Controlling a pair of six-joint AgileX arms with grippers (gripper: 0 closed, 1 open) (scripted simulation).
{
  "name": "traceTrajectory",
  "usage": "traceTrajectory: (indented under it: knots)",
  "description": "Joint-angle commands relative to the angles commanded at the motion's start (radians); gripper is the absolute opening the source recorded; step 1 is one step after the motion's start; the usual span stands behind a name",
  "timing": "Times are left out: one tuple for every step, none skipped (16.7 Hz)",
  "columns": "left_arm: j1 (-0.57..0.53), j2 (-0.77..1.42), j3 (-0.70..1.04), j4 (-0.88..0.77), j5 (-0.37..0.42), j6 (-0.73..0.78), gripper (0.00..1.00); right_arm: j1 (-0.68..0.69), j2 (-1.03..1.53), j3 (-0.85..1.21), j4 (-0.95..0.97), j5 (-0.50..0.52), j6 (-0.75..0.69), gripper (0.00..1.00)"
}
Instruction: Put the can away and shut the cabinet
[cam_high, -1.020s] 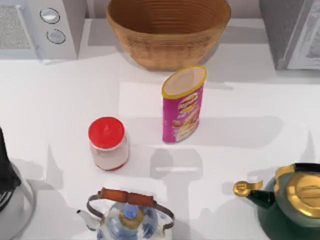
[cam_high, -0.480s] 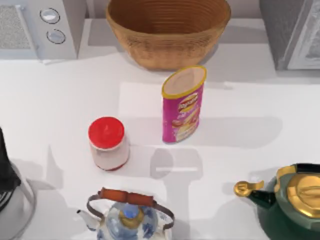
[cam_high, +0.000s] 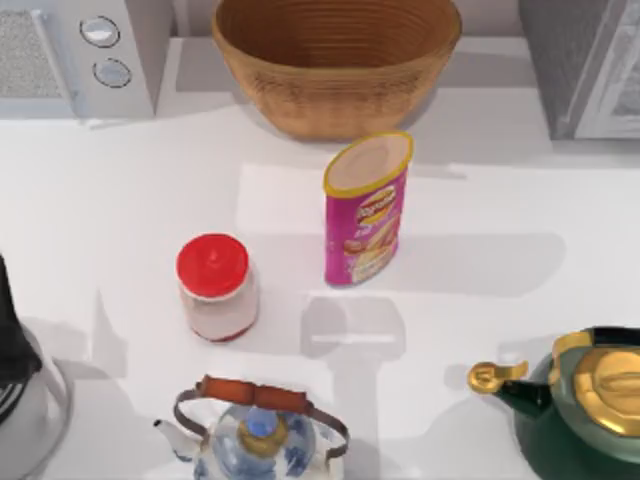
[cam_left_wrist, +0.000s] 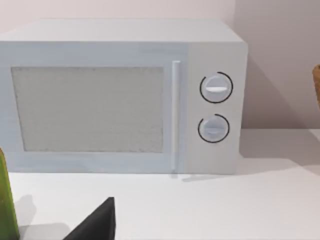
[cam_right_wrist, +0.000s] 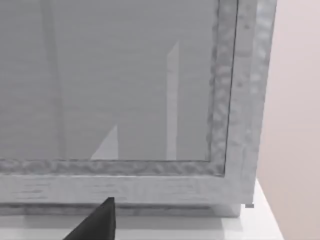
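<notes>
1. Can (cam_high: 366, 208) — pink tube with a yellow rim, upright near the middle of the surface (cam_high: 120, 200), just in front of the basket (cam_high: 335, 60). Nothing holds it or touches it.
2. Cabinet (cam_high: 585, 65) — grey, at the far right corner in the top view; the right wrist view looks straight at its front panel (cam_right_wrist: 115, 80). Whether a door or drawer stands open cannot be told from here.
3. Left gripper — a dark tip (cam_left_wrist: 97, 222) in the left wrist view, facing the microwave (cam_left_wrist: 120, 95). Whether its fingers are apart or together cannot be told; it has hold of nothing visible.
4. Right gripper — a dark tip (cam_right_wrist: 97, 220) in the right wrist view, facing the cabinet. Finger spread likewise cannot be told.
5. Neighbours — jar with a red lid (cam_high: 215, 285) near the can on its left; blue-and-white teapot (cam_high: 262, 435) at the near edge; green kettle (cam_high: 585, 405) at the near right.
6. Risks, as judged:
   - The can is tall and narrow — a sideways approach that clips its rim would likely topple it toward the jar or basket.
   - A high or off-centre grip may let it tilt or slip on the way over.
   - A right-arm reach from the near side has the kettle close to its path.
   - A closed cabinet front would block the can.
</notes>
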Motion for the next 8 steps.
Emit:
traceTrajectory:
  knots:
    - [0.0,0.0,0.0,0.0,0.0,0.0,1.0,-0.006,0.014,0.0,0.007,-0.004,-0.001,1.0]
    - [0.0,0.0,0.0,0.0,0.0,0.0,1.0,-0.008,0.018,0.0,0.009,-0.005,-0.001,1.0]
    - [0.0,0.0,0.0,0.0,0.0,0.0,1.0,-0.008,0.018,0.0,0.009,-0.005,-0.001,1.0]
    - [0.0,0.0,0.0,0.0,0.0,0.0,1.0,-0.008,0.018,0.0,0.009,-0.005,-0.001,1.0]
    - [0.0,0.0,0.0,0.0,0.0,0.0,1.0,-0.008,0.018,0.0,0.009,-0.005,-0.001,1.0]
    - [0.0,0.0,0.0,0.0,0.0,0.0,1.0,-0.003,0.016,-0.004,0.006,-0.003,0.0,1.0]
    - [0.0,0.0,0.0,0.0,0.0,0.0,1.0,-0.003,0.016,-0.003,0.005,-0.003,0.0,1.0]
    - [0.0,0.0,0.0,0.0,0.0,0.0,1.0,-0.004,0.016,0.008,-0.004,-0.004,0.0,1.0]
